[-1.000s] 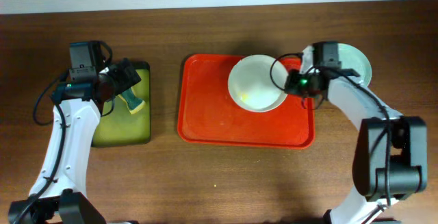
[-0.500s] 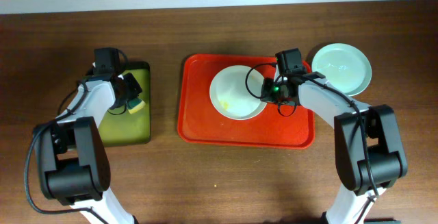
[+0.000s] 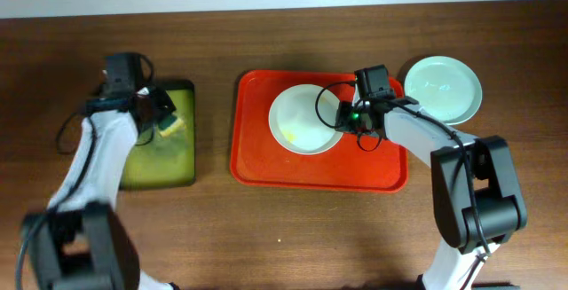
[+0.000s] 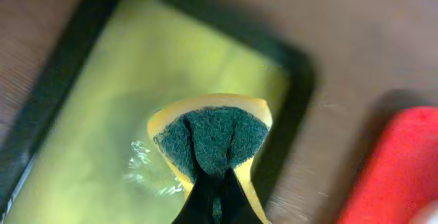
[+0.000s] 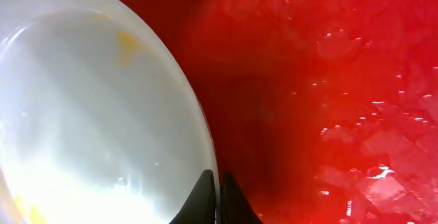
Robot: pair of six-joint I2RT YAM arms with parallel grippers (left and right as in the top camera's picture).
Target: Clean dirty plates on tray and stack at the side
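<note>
A white plate [image 3: 304, 120] with yellowish smears sits tilted over the middle of the red tray [image 3: 257, 148]. My right gripper [image 3: 344, 118] is shut on its right rim. The right wrist view shows that rim pinched between my right gripper's [image 5: 217, 186] jaws, the plate [image 5: 89, 114] to the left and wet red tray [image 5: 328, 80] to the right. A pale mint plate [image 3: 444, 88] lies on the table right of the tray. My left gripper [image 3: 162, 117] is shut on a yellow sponge [image 3: 171, 127] with a green scouring face [image 4: 212, 138], squeezed between the jaws of the left gripper [image 4: 217, 193].
Under the sponge lies a small black-rimmed tray [image 3: 151, 161] with a wet yellow-green inside [image 4: 89, 135]. Brown wooden table [image 3: 284, 237] surrounds both trays. The red tray's corner [image 4: 404, 162] shows at the right edge of the left wrist view.
My left gripper has closed on the sponge over the small tray. My right gripper has carried the white plate leftward across the red tray, then held nearly still.
</note>
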